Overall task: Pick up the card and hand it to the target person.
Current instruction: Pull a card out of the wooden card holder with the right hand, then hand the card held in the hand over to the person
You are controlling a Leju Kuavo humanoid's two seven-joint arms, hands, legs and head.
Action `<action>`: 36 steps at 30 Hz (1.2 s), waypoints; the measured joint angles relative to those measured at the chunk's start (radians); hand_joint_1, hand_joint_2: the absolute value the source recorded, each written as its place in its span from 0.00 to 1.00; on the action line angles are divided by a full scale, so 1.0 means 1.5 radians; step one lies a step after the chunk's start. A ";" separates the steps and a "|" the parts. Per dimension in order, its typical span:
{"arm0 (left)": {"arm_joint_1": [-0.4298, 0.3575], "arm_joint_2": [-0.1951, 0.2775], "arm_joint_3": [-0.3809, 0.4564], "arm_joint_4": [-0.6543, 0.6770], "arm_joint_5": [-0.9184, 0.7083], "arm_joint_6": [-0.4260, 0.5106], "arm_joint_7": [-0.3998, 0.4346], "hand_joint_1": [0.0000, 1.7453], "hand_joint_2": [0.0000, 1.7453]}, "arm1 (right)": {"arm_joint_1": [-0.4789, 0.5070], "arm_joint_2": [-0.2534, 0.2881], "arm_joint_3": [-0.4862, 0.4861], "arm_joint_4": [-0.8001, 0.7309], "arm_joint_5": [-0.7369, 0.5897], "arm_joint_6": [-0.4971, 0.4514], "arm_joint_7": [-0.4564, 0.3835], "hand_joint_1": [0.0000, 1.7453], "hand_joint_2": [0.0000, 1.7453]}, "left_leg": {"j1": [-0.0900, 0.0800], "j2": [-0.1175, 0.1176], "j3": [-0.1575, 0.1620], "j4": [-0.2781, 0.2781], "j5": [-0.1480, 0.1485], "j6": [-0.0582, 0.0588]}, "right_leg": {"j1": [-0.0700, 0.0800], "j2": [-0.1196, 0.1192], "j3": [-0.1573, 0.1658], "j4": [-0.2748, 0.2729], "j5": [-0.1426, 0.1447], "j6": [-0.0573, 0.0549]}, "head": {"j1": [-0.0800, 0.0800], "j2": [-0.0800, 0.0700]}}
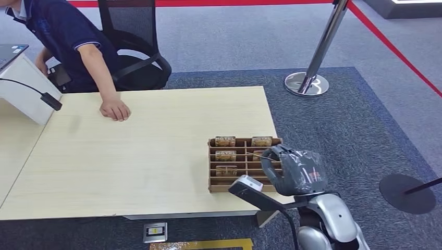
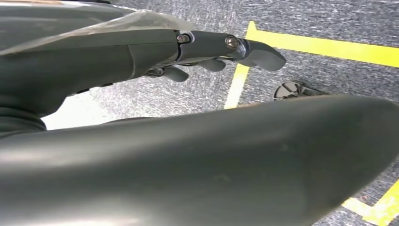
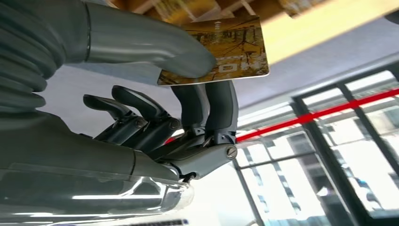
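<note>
My right hand point(image 1: 294, 172) hovers over the right end of a brown wooden card rack point(image 1: 219, 182) near the table's front right corner. It pinches a yellow-brown patterned card point(image 3: 230, 52) between the thumb and two fingers, just above the rack; the same card point(image 1: 258, 154) appears edge-on in the head view. Several similar cards stand in the rack's slots. The person point(image 1: 62, 36) in a dark blue shirt leans in at the far left, one hand point(image 1: 114, 109) resting on the table. My left hand point(image 2: 141, 56) hangs beside my body above the floor, holding nothing, fingers loosely extended.
The light wooden table point(image 1: 146, 151) spreads between rack and person. A white box point(image 1: 23, 88) and a black microphone point(image 1: 52, 101) sit at its left. A black chair point(image 1: 135, 47) stands behind the person, a chrome stanchion point(image 1: 307, 83) beyond the table's right corner.
</note>
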 joint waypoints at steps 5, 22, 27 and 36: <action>-0.003 -0.002 -0.002 0.000 -0.010 -0.004 -0.003 0.00 0.00 | -0.111 0.010 0.037 0.049 -0.008 -0.008 -0.001 1.00 1.00 | 0.000 0.001 0.000 0.000 0.001 0.000 | 0.000 0.000 0.000 0.001 0.001 0.000 | 0.000 0.000; -0.010 -0.019 -0.009 0.005 -0.014 0.008 0.034 0.00 0.00 | -0.503 0.200 0.145 0.540 -0.042 -0.105 0.056 1.00 1.00 | 0.001 0.001 0.000 0.000 0.003 -0.002 | 0.000 0.000 -0.001 0.002 0.002 -0.002 | 0.000 0.000; -0.010 -0.021 -0.009 0.005 -0.014 0.010 0.049 0.00 0.00 | -0.550 0.215 0.166 0.632 -0.089 -0.145 0.064 1.00 1.00 | 0.001 0.000 0.000 0.000 0.003 -0.002 | 0.000 0.000 -0.001 0.002 0.002 -0.002 | 0.000 0.000; -0.010 -0.021 -0.009 0.005 -0.014 0.007 0.028 0.00 0.00 | -0.579 0.215 0.235 0.698 -0.160 -0.151 0.081 1.00 1.00 | 0.001 0.000 0.000 0.000 0.003 -0.002 | 0.000 0.000 -0.001 0.002 0.002 -0.002 | 0.000 0.000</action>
